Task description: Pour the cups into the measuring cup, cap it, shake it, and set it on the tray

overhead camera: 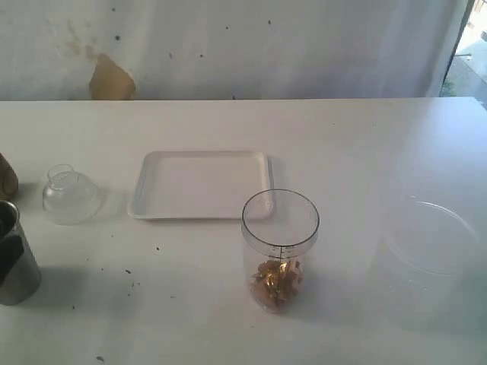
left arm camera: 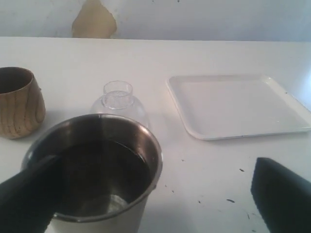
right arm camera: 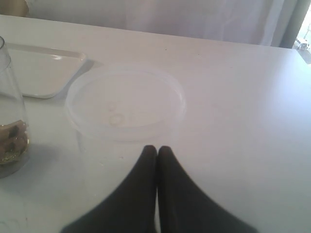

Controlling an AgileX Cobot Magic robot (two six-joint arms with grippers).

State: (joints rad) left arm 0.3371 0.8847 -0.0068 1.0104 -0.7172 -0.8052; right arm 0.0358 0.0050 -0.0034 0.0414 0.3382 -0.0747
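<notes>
The steel tumbler (overhead camera: 15, 262) stands at the table's left edge, with the brown wooden cup (overhead camera: 5, 176) behind it. My left gripper (left arm camera: 155, 196) is open wide around the tumbler (left arm camera: 92, 170). One black finger (left arm camera: 26, 199) lies against its side and the other stands well apart. The clear dome cap (overhead camera: 68, 195) sits upright left of the white tray (overhead camera: 202, 185). The measuring cup (overhead camera: 279, 247) stands in front of the tray with brownish bits at its bottom. My right gripper (right arm camera: 157, 149) is shut on nothing, just short of a wide clear container (right arm camera: 125, 104).
The wide unmarked clear container (overhead camera: 434, 251) stands at the right of the table. Dark specks lie on the table between the tumbler and the measuring cup. A curtain hangs behind the table's far edge.
</notes>
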